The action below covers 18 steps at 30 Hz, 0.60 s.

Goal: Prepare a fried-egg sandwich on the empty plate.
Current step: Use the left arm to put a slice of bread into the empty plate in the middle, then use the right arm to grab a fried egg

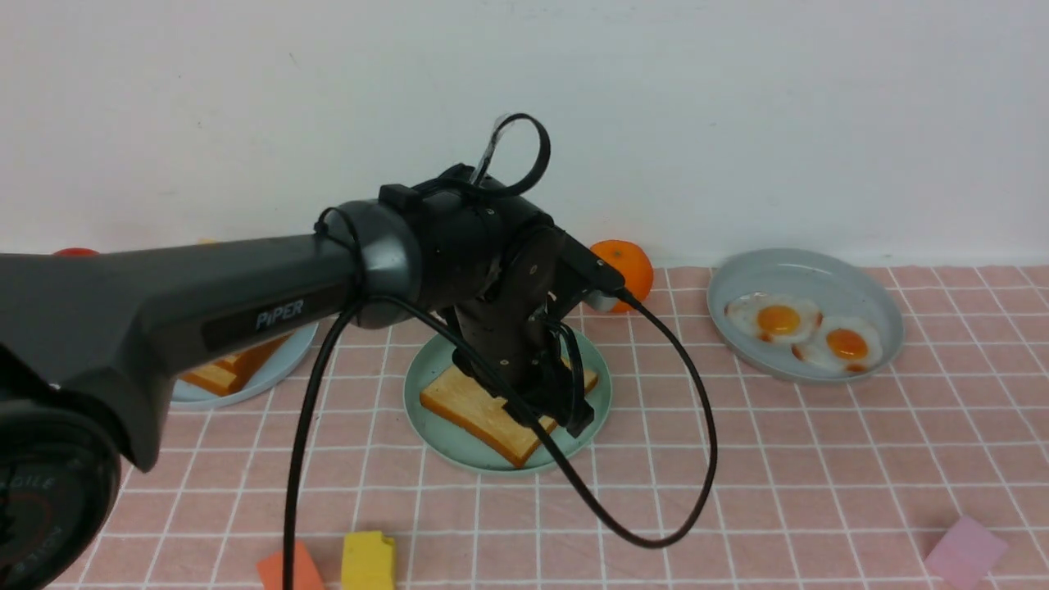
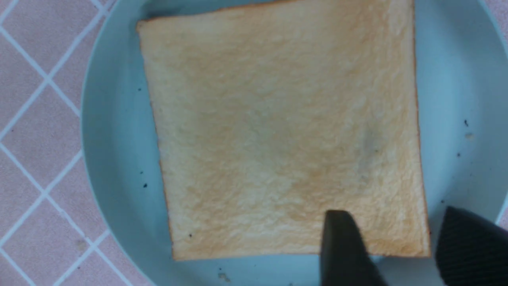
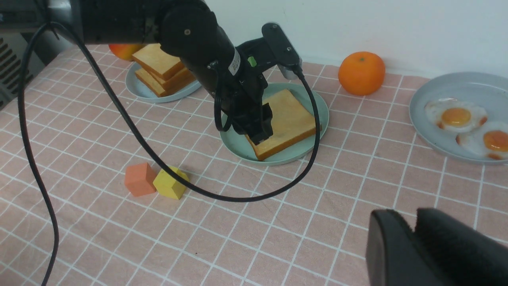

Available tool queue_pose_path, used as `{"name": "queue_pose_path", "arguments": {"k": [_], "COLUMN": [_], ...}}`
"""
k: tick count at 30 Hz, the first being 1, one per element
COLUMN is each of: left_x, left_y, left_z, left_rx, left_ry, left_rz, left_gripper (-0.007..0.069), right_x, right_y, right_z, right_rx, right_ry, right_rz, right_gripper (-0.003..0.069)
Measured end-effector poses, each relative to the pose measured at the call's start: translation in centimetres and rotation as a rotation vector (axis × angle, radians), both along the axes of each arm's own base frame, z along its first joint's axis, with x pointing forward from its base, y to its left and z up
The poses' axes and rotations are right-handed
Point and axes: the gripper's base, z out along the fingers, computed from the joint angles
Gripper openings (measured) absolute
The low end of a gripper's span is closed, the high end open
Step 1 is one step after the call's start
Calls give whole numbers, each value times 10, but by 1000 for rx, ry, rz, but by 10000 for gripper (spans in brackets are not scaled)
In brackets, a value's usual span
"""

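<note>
Nearest the front camera, the dark left arm (image 1: 164,303) fills the left foreground and reaches forward over a pink checked cloth (image 1: 819,459). Its wrist bends down so that the left gripper (image 1: 557,414) hangs over the mint plate (image 1: 442,447) in the middle of the table.

One toast slice (image 1: 483,406) lies flat on that plate, well inside the rim. In the left wrist view the two dark fingers (image 2: 341,246) stand wide apart. One is over the slice near its edge, the other is beyond that edge above bare plate. They clamp nothing.

In the right wrist view the right gripper (image 3: 412,222) hovers above the cloth, well apart from every plate. Its fingers are narrow, all but together, with nothing between them.

To the right sits a grey plate (image 1: 803,274) with two fried eggs, one (image 1: 778,318) just beside the other (image 1: 846,344). To the left, a pile of toast (image 3: 160,67) rests on a blue plate (image 3: 139,85), partly hidden behind the arm in the front view. An orange (image 1: 627,266) sits behind the mint plate.

The task looks about a third done. The bottom slice is in place. An egg is not yet on it, and no second slice is on top. Both supplies look untouched apart from that first slice, though the pile's count cannot be checked.
</note>
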Motion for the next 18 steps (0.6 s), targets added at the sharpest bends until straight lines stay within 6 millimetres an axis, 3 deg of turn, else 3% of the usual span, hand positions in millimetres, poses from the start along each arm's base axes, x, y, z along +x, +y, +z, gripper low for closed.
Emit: {"name": "queue_pose_path", "arguments": {"k": [5, 7, 8, 11, 12, 13, 16, 18], "left_x": [-6, -18, -33, -57, -83, -104, -149, -178], "left_y": [1, 4, 7, 15, 27, 38, 70, 95], "left_z": [18, 51, 86, 130, 167, 192, 225, 235], "left_rx": [-62, -140, -205, -285, -361, -417, -509, -565], "left_ry": [8, -9, -47, -102, -159, -201, -261, -291], "left_rz": [73, 124, 132, 120, 101, 84, 63, 57], "left_gripper": [407, 365, 306, 200, 78, 22, -13, -13], "right_x": [2, 11, 20, 40, 58, 72, 104, 123], "right_y": [0, 1, 2, 4, 5, 5, 8, 9], "right_z": [0, -2, -4, -9, -15, -20, -30, -35], "right_rx": [-1, -7, -19, -42, -64, -78, -102, -113], "right_ry": [9, 41, 77, 144, 194, 229, 295, 324], "right_rz": [0, 0, -4, -12, -26, -36, -60, -71], "right_gripper": [124, 124, 125, 126, 127, 128, 130, 133]}}
